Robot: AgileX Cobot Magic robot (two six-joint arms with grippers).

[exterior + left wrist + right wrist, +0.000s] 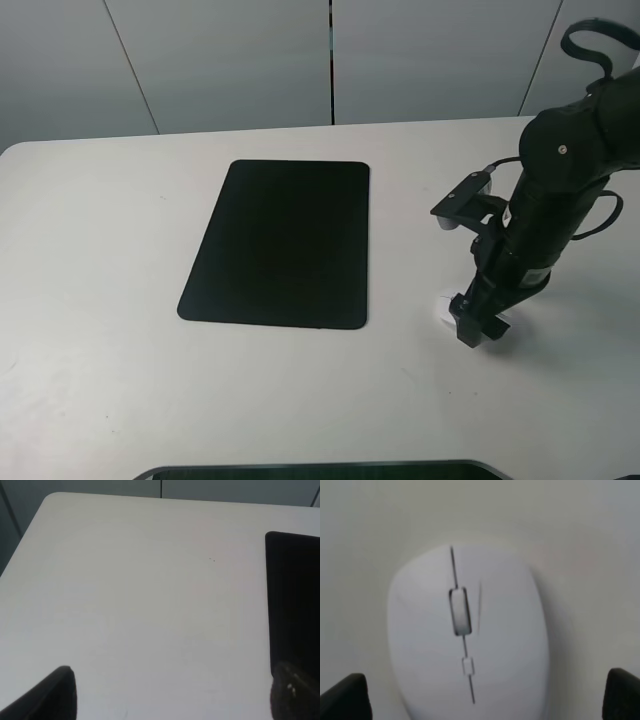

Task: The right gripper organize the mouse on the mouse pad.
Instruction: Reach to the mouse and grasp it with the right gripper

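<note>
On the right side of the white bench [110, 230], as the high camera shows it, the black right arm [545, 200] stands nearly upright with the right tool [478, 328] pointing down close to the surface. The mouse [442, 304] lies under it on the bare bench. Only a white sliver of it shows past the left side of the tool, and from here I cannot tell how far the tool is spread. The mouse pad [280, 245] lies flat near the middle of the bench, to the left of the mouse and apart from it, with nothing on it. A dark rounded edge [320, 468] shows at the near border of the view. In the left wrist camera, the left tool [172, 695] is spread wide, its two dark fingertips [52, 697] far apart with only bare bench between them. One edge of the mouse pad is seen beside one tip. In the right wrist camera, the white mouse fills the middle of the view with its grey scroll wheel [460, 611] on top. The right tool's fingers [345, 700] stand wide apart, one on each side of the mouse. Pale bench shows between each finger and the mouse's side, so the tool holds nothing.
</note>
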